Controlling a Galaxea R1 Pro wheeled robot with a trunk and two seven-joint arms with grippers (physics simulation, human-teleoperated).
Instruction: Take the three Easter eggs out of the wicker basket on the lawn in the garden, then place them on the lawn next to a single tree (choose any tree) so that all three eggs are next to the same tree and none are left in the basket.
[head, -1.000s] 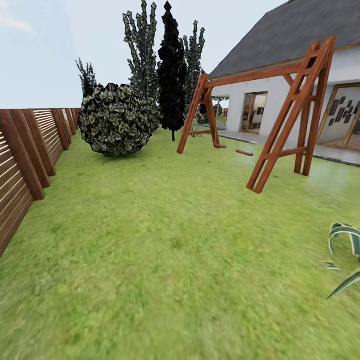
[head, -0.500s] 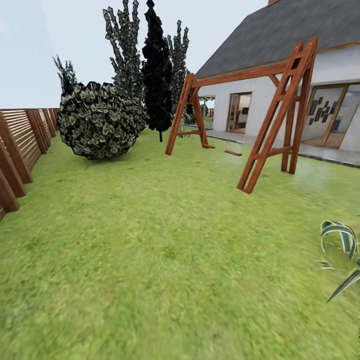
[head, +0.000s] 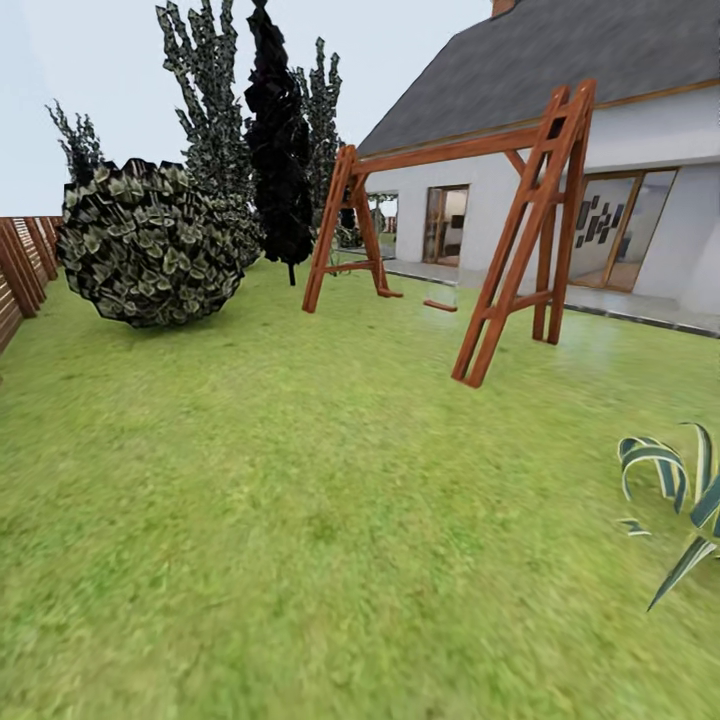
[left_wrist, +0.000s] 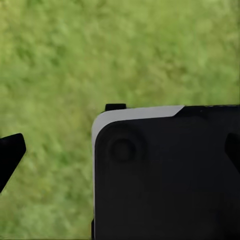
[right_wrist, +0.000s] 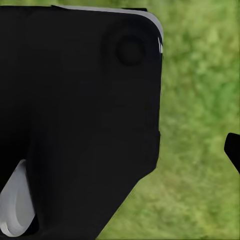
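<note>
The robot was out on the lawn (head: 300, 500), and green grass ran all the way up to the wooden swing frame (head: 450, 220). The swing frame stood in the middle of the garden. A small swing seat (head: 440, 305) hung under it, close to the grass. Behind the swing frame was a white house (head: 600, 180) with a dark grey roof and glass doors. A grey paved strip ran along the house wall. To the left of the swing frame sat a big round bush (head: 150, 245) with pale-speckled leaves. Between the bush and the swing frame stood a thin, very dark tree (head: 275, 150), with taller speckled trees just behind it. Far to the left of the bush was a bit of brown slat fence (head: 20, 265). A striped green plant (head: 675, 510) poked in, nearer than the swing frame and off to its right.

Both wrist cameras looked down at grass past a black part of the robot. I could not tell if the left gripper or the right gripper was loose or squeezed.
</note>
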